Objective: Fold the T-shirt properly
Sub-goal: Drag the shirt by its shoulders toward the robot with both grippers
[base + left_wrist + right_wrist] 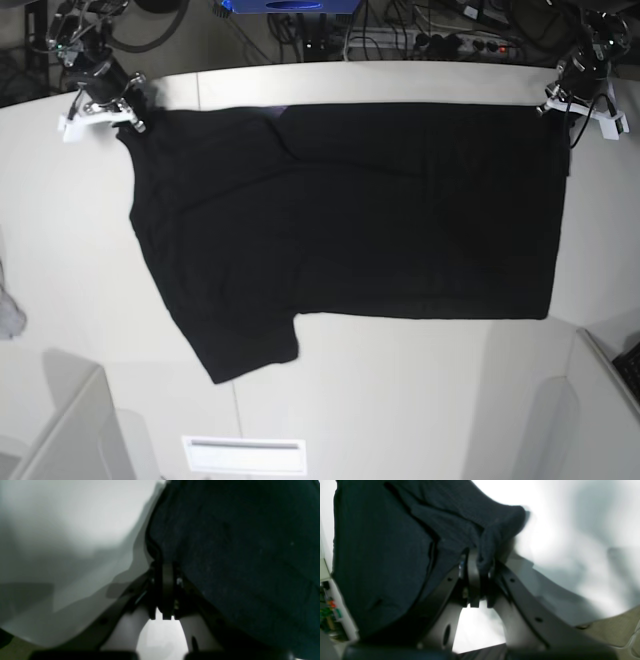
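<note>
Starting at the worktop's (60, 300) far left corner, your right gripper (100, 105) is clenched on a bunched fold of the T-shirt (350, 210); the right wrist view shows the cloth (382, 555) pinched between the closed jaws (480, 562). The black shirt hangs stretched between both grippers, its upper hem lifted off the worktop, one sleeve trailing toward the near left. Treat it as light, limp cloth: it will sag, drag and crease rather than hold any shape, so take it at corners and hems, never mid-panel. Midway along the left edge a small grey-white scrap (8, 312) sits well apart from the shirt. At the far right corner your left gripper (585, 100) is likewise clamped on the shirt's edge (237, 555), as the left wrist view (163, 580) shows. The near half of the worktop looks bare, which should give room to carry the held edge toward you; watch the cables beyond the far edge.
</note>
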Tool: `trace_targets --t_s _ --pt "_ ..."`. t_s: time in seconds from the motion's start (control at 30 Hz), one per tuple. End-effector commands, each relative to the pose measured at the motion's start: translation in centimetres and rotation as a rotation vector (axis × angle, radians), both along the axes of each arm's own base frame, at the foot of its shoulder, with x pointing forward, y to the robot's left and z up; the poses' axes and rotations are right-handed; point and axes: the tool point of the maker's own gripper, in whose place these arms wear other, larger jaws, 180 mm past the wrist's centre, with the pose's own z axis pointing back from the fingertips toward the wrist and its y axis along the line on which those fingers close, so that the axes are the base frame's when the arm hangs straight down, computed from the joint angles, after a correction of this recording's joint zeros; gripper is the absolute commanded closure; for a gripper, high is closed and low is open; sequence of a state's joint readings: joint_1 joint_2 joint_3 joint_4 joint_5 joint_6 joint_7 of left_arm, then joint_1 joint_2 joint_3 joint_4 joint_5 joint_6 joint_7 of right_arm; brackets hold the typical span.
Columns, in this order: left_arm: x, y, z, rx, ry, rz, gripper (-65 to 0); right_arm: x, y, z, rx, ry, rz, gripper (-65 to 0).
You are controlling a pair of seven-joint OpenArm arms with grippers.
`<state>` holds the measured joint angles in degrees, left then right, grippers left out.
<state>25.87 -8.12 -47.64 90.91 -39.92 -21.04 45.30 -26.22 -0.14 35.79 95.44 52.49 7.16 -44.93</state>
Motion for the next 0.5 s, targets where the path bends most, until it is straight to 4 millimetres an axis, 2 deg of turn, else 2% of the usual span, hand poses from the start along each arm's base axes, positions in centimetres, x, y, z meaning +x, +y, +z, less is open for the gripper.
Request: trace_targets --t_s 0.0,0.27,0.47 --pt "0.1 0.9 1.1 0.03 -0.023 -0.003 0.0 0.2 -0.3 0.9 -0.002 -0.035 0.002 0.0" --pt "-1.2 0.6 0.5 0.027 0.012 -0.012 0.0 -1.5 -0.1 0.6 0.02 -0.011 -0.005 0.0" --pt "-2.0 0.5 0.9 0.043 0.027 -0.026 0.0 -2.0 -0.3 1.7 -0.013 -0.021 0.012 0.0"
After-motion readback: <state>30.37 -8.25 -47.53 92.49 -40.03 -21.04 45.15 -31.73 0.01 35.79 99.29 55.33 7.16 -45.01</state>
